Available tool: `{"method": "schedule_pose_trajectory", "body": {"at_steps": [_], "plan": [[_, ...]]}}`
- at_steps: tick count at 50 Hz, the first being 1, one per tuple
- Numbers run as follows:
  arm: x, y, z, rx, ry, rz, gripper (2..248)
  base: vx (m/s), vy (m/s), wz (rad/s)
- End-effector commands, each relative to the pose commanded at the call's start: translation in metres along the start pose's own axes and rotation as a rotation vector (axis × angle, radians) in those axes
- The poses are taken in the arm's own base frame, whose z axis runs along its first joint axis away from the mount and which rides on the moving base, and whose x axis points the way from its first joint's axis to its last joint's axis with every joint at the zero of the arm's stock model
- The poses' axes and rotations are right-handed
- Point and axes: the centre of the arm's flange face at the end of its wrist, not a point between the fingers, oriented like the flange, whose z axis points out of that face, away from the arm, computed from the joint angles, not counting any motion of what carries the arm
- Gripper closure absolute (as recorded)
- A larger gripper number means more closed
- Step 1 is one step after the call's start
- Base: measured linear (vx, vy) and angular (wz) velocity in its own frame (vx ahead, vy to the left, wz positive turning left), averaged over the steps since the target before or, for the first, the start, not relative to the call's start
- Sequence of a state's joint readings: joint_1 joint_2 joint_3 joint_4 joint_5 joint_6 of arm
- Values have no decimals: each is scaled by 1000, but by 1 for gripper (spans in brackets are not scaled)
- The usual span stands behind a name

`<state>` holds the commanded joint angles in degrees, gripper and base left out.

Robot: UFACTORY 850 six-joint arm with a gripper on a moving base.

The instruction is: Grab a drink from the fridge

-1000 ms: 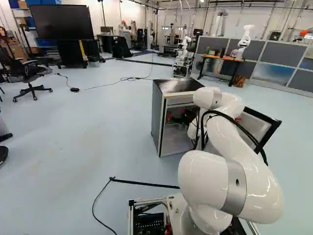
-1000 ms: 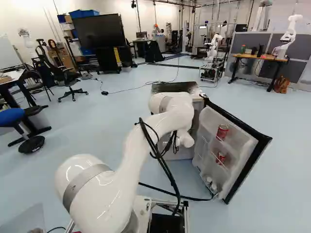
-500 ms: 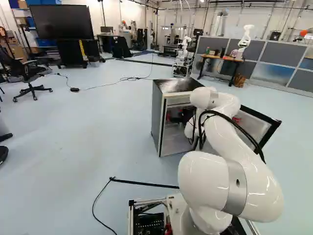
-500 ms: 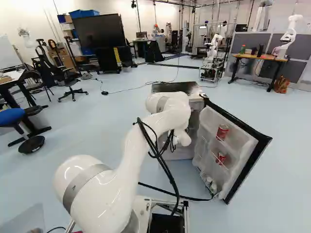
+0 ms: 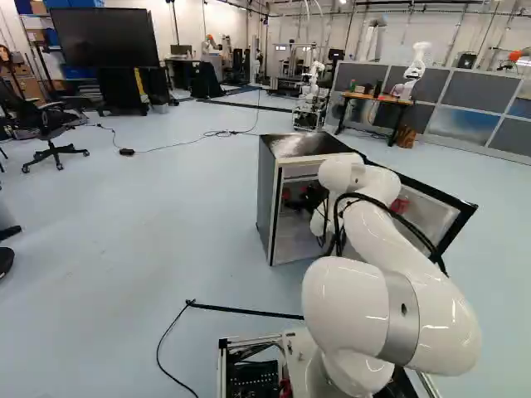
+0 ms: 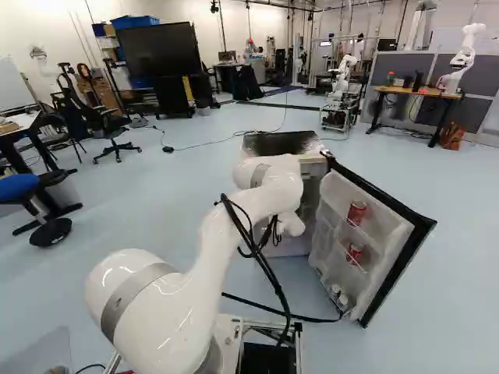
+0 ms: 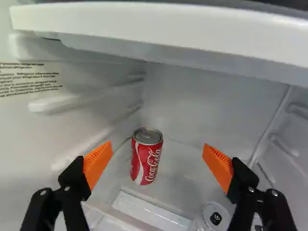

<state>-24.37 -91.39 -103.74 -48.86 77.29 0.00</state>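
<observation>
Fridge (image 5: 267,199) door (image 6: 390,234) wide open w/ 2 red door cans (image 6: 356,213); inside, white shelf (image 7: 159,29) overhangs, pale-topped can (image 7: 215,215) near one finger. Tgt soda can (image 7: 147,156): red, silver top, upright toward the back (near side wall). Arm (image 6: 265,195) reaches in, gripper (image 5: 310,199) released, spread wide, tgt ahead btwn fingers, off-ctr.

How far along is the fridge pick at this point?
Done: the fridge door is open and the gripper is inside, fingers spread. In hand: nothing; the red can stands on the fridge's inner floor, ahead of the gripper. Left: close on a drink, probably that can, and bring it out.
</observation>
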Motion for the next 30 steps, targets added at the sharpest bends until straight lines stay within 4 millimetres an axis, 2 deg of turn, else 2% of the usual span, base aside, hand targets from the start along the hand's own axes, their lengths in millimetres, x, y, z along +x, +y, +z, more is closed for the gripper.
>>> {"method": "schedule_pose_trajectory", "body": {"at_steps": [18, 30], "plan": [[-16, 8, 22, 1, 46, -49, 3, 0, 0, 0], [-17, 9, 26, 1, 55, -59, 3, 0, 0, 0]]}}
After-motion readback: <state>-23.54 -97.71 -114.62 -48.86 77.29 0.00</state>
